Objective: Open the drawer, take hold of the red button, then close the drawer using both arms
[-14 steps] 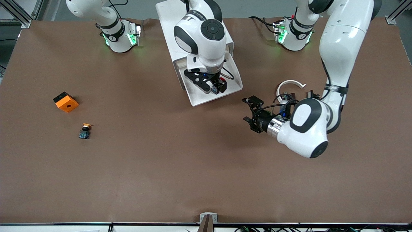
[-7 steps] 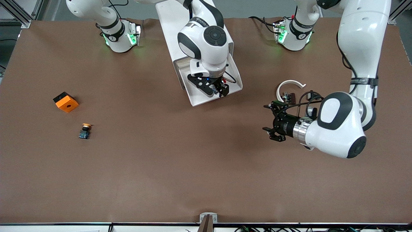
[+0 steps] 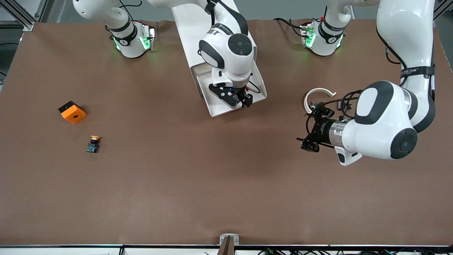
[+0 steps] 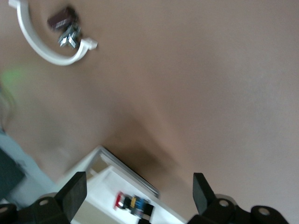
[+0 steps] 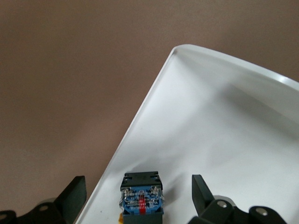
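Note:
The white drawer stands pulled out of its cabinet. The button lies on its side on the drawer floor, blue base showing. My right gripper hangs low in the drawer, open, with one finger on each side of the button and a gap at both. From the left wrist view the button's red cap shows in the drawer. My left gripper is open and holds nothing, over the table toward the left arm's end, pointing at the drawer.
A white ring with a small dark part beside it lies just farther from the camera than the left gripper. An orange cube and a yellow-capped button sit toward the right arm's end.
The left arm has drawn back from the drawer toward its own end of the table, gripper still open. The right gripper has shifted slightly inside the drawer, around the button.

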Motion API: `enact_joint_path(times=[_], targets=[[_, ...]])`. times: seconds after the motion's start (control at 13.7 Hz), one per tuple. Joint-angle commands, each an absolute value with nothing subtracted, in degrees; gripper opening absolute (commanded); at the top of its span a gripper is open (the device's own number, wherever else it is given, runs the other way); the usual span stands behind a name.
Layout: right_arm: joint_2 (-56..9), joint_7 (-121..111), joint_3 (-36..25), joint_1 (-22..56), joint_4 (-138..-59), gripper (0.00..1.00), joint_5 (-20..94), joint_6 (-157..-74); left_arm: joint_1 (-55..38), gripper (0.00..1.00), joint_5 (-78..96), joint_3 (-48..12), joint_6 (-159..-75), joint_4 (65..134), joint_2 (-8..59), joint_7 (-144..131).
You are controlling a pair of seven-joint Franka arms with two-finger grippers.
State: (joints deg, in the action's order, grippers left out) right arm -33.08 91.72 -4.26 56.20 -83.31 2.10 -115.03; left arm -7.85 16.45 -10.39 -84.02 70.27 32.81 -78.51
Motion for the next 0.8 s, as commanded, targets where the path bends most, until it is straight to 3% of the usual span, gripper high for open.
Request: enact_joint_path(times=[0.0, 0.36, 0.73], targets=[[-33.93, 91.76, -4.66, 57.39, -81.83, 1.0, 1.67, -114.79, -8.61, 1.0, 10.92, -13.17, -83.85, 72.51, 30.94, -69.38], [-34.54, 91.41, -4.66, 57.57, -81.91, 1.0, 1.85, -117.42, -8.53, 1.0, 8.0, -16.61, -86.65, 78.91, 27.52, -60.57], [-35.86, 91.32, -4.75, 57.92, -81.91, 1.0, 1.49, -117.42, -8.44, 1.0, 6.86, -18.11, -94.64, 91.91, 20.06, -53.8]])
